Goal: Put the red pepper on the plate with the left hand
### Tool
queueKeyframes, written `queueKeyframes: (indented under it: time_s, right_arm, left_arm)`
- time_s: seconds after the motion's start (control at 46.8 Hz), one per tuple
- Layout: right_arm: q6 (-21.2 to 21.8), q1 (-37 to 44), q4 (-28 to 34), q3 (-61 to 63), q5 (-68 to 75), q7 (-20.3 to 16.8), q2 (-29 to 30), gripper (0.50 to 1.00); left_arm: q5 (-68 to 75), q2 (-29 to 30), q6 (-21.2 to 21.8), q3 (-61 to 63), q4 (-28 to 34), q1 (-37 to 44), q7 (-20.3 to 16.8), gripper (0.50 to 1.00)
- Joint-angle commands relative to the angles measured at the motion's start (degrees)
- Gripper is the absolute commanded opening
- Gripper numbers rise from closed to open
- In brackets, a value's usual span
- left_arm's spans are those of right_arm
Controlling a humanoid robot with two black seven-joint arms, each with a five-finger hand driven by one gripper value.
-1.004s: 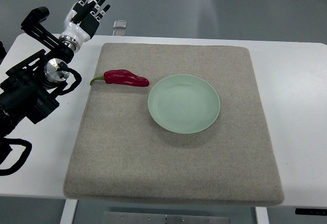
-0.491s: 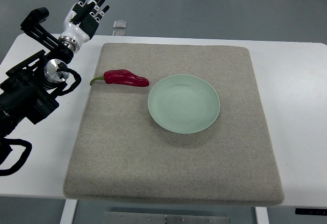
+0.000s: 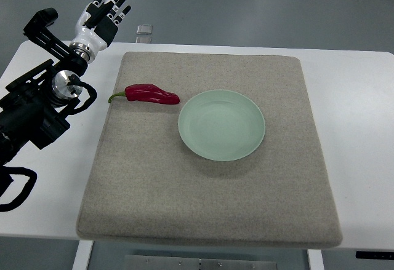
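Note:
A dark red pepper [image 3: 150, 93] with a green stem lies on the grey mat [image 3: 209, 208], its tip close to the left rim of the pale green plate [image 3: 221, 125]. The plate holds nothing. My left hand [image 3: 103, 13] hovers beyond the table's far left corner, well up and left of the pepper, fingers spread and holding nothing. Its black arm comes in along the left edge. No right arm shows.
The mat covers most of a white table [image 3: 357, 110]. A small clear object [image 3: 144, 31] sits at the table's far edge, just right of my left hand. Grey floor lies beyond.
The left hand and arm have drifted very slightly to the left. The pepper and the plate have not moved.

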Motion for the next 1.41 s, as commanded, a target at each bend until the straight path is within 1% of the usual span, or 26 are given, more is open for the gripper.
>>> queueKeyframes:
  time_s: [0.0, 0.171, 0.278, 0.662, 0.983, 1.153, 1.282, 1.388]
  right_arm:
    - [0.0, 0.0, 0.0, 0.0, 0.0, 0.0, 0.0, 0.93]
    - [0.0, 0.0, 0.0, 0.0, 0.0, 0.0, 0.0, 0.928]
    - [0.0, 0.0, 0.0, 0.0, 0.0, 0.0, 0.0, 0.928]
    - [0.0, 0.0, 0.0, 0.0, 0.0, 0.0, 0.0, 0.928]
    - [0.0, 0.0, 0.0, 0.0, 0.0, 0.0, 0.0, 0.928]
    - [0.0, 0.0, 0.0, 0.0, 0.0, 0.0, 0.0, 0.928]
    - [0.0, 0.0, 0.0, 0.0, 0.0, 0.0, 0.0, 0.928]
    - [0.0, 0.0, 0.0, 0.0, 0.0, 0.0, 0.0, 0.928]
  left_arm:
    - [0.3, 0.1, 0.0, 0.4, -0.2, -0.1, 0.3, 0.986]
    - [0.6, 1.0, 0.3, 1.0, -0.3, -0.4, 1.0, 0.986]
    - [3.4, 1.2, 0.3, 2.3, -0.4, -0.8, 1.1, 0.986]
    - [19.7, 1.2, 0.4, 2.6, -0.2, -1.8, 1.2, 0.973]
    - [38.4, 1.7, 0.0, 2.7, -0.5, -2.0, 1.2, 0.975]
    - [49.0, 2.0, -0.4, 3.2, -2.7, -2.5, 1.1, 0.975]
    - [55.3, 4.0, -0.4, 8.2, -5.6, -3.4, 1.1, 0.975]
    - [56.8, 5.1, -0.5, 13.2, -8.2, -4.9, 1.1, 0.981]
